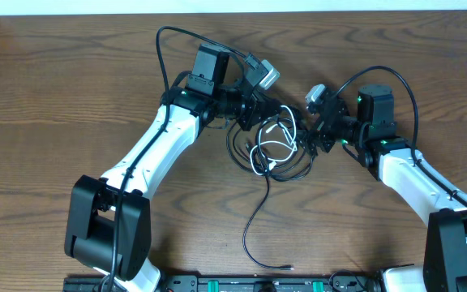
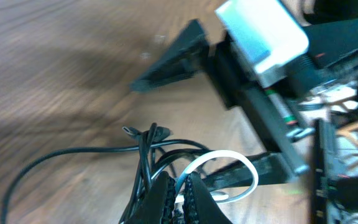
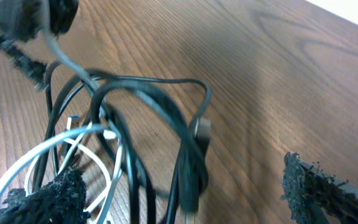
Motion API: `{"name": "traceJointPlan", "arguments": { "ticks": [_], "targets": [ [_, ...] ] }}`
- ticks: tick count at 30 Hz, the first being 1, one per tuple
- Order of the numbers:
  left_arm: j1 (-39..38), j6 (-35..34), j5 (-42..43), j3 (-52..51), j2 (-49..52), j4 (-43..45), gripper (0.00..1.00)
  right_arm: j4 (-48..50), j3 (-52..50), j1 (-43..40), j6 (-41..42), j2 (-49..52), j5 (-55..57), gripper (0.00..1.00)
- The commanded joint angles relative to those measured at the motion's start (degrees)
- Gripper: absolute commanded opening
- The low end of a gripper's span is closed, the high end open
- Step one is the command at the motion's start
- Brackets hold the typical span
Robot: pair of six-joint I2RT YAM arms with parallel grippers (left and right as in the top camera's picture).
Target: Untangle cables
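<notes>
Lying in one snarl at the middle of the wooden table (image 1: 47,89), the cables (image 1: 270,150) are not yet separated. Several black cords loop over one another, and the white cable (image 1: 255,158) coils through them. Only one black tail (image 1: 254,223) runs free, trailing toward the near edge with its plug end lying alone. I judge the work to be at an early stage, since no cord lies wholly apart and every crossing in the knot is left to undo.

The left gripper (image 2: 178,190) has its fingers pressed together on the white cable. Black strands hang right beside the pinch, but the wrist view is too blurred to tell whether any is caught too. The right gripper (image 3: 179,177) has its jaws spread wide, one finger on each side of the bundle, and holds nothing.

Both grippers crowd the same small knot, so room to pull is tight. The arms' own thicker black wires (image 1: 164,49) arch nearby and could be mistaken for the cords.
</notes>
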Motion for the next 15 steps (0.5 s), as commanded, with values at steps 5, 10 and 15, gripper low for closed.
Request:
{"name": "traceJointPlan", "arguments": {
  "ticks": [5,10,15],
  "targets": [
    [0.1,-0.2,10.5,0.0,-1.4,0.2,0.08,2.7,0.2,-0.3,-3.0,-0.5,-3.3,0.51],
    [0.1,-0.2,11.3,0.0,-1.4,0.3,0.08,2.5,0.2,-0.3,-3.0,-0.5,-4.0,0.01],
    [0.2,-0.1,3.4,0.0,-1.4,-0.2,0.08,2.0,0.2,-0.3,-3.0,-0.5,-7.6,0.01]
  ]
}}
